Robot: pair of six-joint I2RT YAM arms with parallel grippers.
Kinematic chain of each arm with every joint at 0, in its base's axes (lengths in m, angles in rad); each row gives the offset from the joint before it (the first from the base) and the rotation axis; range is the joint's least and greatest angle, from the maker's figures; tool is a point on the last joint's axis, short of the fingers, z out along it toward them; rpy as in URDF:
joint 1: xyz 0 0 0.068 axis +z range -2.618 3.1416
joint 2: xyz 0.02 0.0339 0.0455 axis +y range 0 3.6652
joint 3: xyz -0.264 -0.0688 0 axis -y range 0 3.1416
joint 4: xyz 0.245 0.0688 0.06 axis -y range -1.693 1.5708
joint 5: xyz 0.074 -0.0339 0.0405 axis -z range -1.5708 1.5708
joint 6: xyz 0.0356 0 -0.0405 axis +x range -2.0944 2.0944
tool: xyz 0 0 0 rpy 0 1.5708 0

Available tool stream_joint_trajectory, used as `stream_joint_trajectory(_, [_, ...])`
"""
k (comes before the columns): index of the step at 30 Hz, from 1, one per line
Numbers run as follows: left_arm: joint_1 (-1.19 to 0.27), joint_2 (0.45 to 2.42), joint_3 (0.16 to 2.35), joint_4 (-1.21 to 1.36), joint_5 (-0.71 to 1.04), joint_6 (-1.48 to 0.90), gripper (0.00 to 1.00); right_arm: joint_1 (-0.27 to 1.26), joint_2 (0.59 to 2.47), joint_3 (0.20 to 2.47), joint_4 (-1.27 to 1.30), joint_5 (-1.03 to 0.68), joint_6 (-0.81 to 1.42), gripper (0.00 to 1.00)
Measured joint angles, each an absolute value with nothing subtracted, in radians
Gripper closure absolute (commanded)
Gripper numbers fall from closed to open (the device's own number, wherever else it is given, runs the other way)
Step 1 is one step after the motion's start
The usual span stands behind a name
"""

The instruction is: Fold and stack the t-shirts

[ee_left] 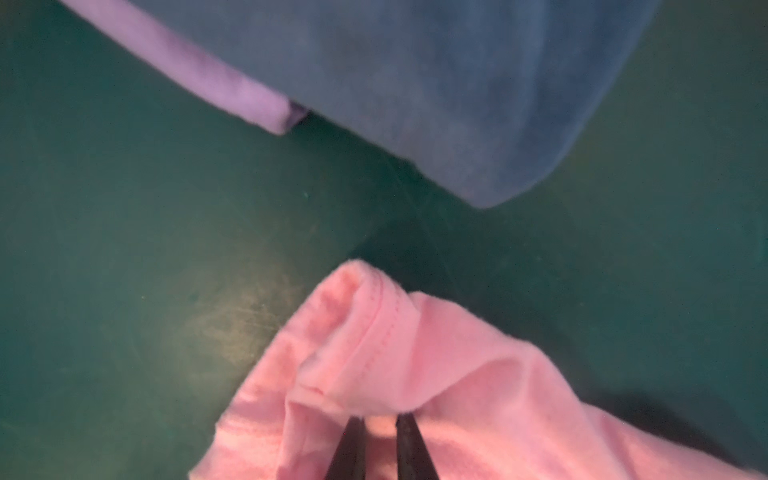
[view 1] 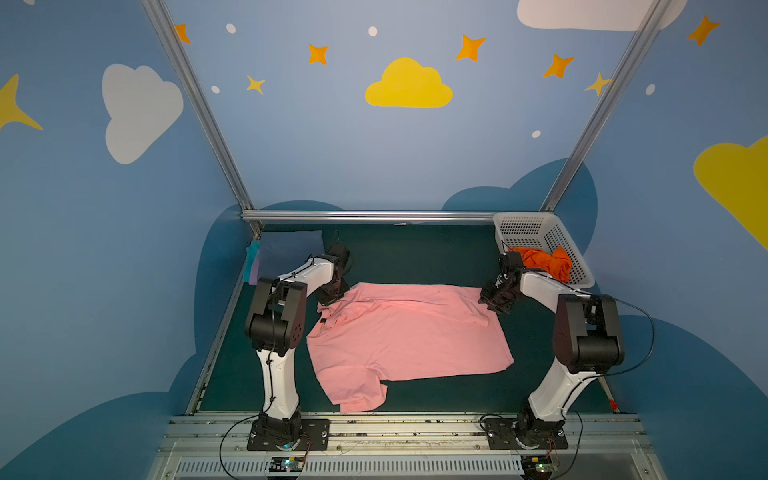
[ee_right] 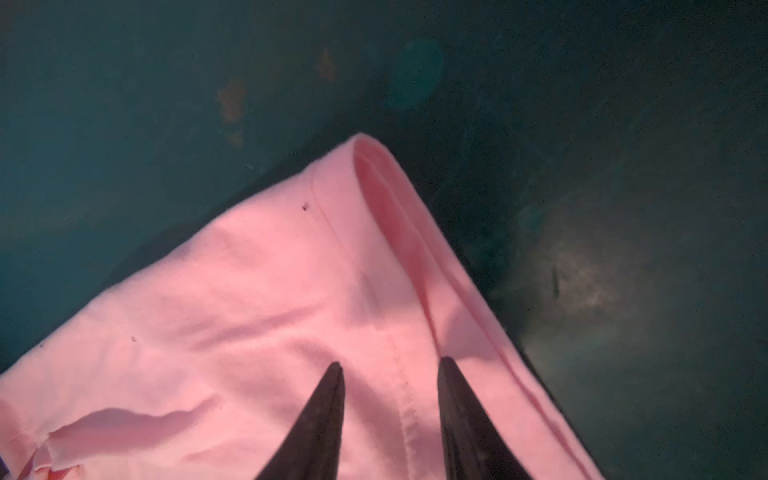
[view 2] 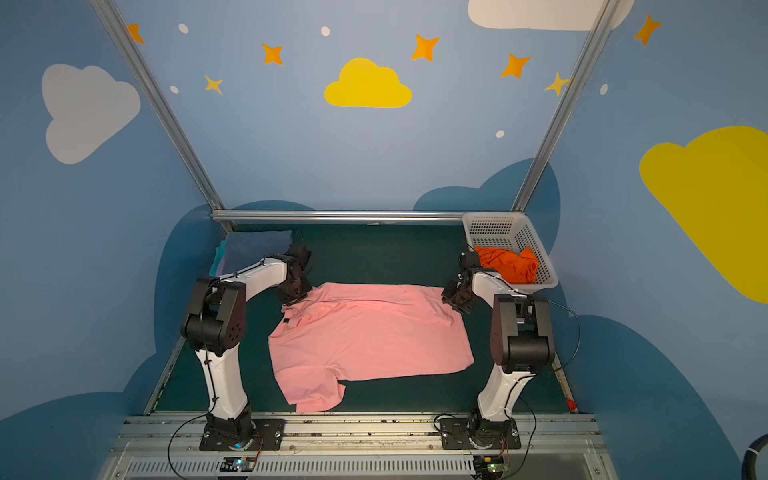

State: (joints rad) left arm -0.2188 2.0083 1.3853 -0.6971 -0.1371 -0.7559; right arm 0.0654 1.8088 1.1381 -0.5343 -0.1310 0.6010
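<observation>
Left hand pinches an edge of the pink t-shirt; right hand, released, over another corner.

White arms, blk joints & cables, dark tapered fingers.

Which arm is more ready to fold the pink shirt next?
Left, probably: the left end effector pinches a bunched corner of the pink shirt. The right end effector stands open over another corner, gripping nothing yet.
</observation>
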Motion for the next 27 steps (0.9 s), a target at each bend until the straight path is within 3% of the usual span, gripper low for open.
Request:
stream_joint_trajectory(5, [-0.212, 2.008, 1.383, -0.697, -0.145, -0.755, 0.84, 0.068, 1.868, 1.196, -0.539, -0.127, 0.589, 0.67])
stream_joint_trajectory(10, [-0.184, 1.988, 1.352, -0.689, -0.154, -0.755, 0.90, 0.077, 1.913, 1.248, -0.554, -0.121, 0.577, 0.98])
stream_joint_trajectory(11, [-0.176, 1.981, 1.342, -0.688, -0.158, -0.755, 0.92, 0.081, 1.920, 1.258, -0.557, -0.120, 0.573, 1.00])
stream_joint_trajectory(27, [-0.060, 1.906, 1.229, -0.700, -0.219, -0.757, 0.96, 0.240, 1.932, 1.497, -0.646, 0.013, 0.485, 1.00])
